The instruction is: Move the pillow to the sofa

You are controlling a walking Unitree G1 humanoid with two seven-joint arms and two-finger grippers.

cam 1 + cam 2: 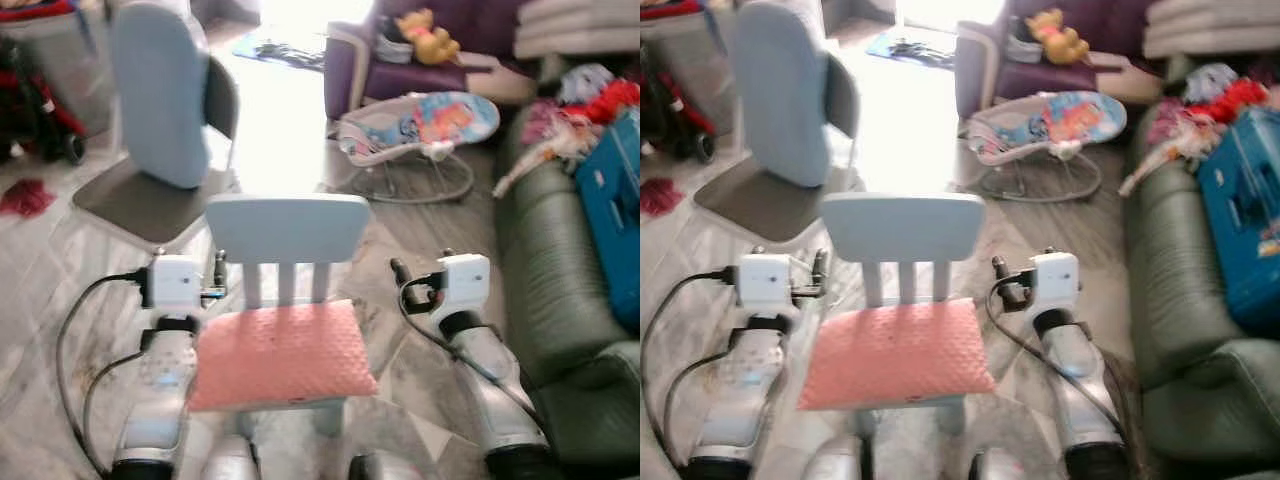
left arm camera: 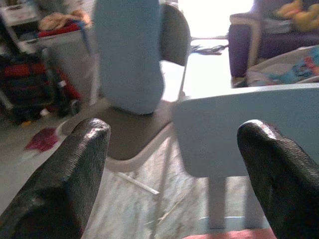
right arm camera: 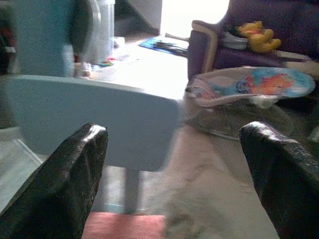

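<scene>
A soft, dimpled pink rectangular pillow (image 1: 281, 352) lay flat on the seat of a small pale-blue plastic child's chair (image 1: 287, 227) with a slatted back, its long axis running across the seat between the two arms. The left gripper (image 2: 172, 164) and the right gripper (image 3: 174, 164) flanked it, both spread wide and empty. The head views took in the dark green leather sofa (image 1: 560, 290) beyond the right jaws, while the wrist views caught the pillow's pink edge low between the black textured fingers (image 2: 70, 174).

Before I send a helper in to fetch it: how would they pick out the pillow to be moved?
Find the long green sofa along the robot's right side. Just left of it stands a small pale blue child's chair, flanked by the left gripper and right gripper. The pillow lies flat on its seat, the only salmon-pink, dimpled cushion around.
</scene>
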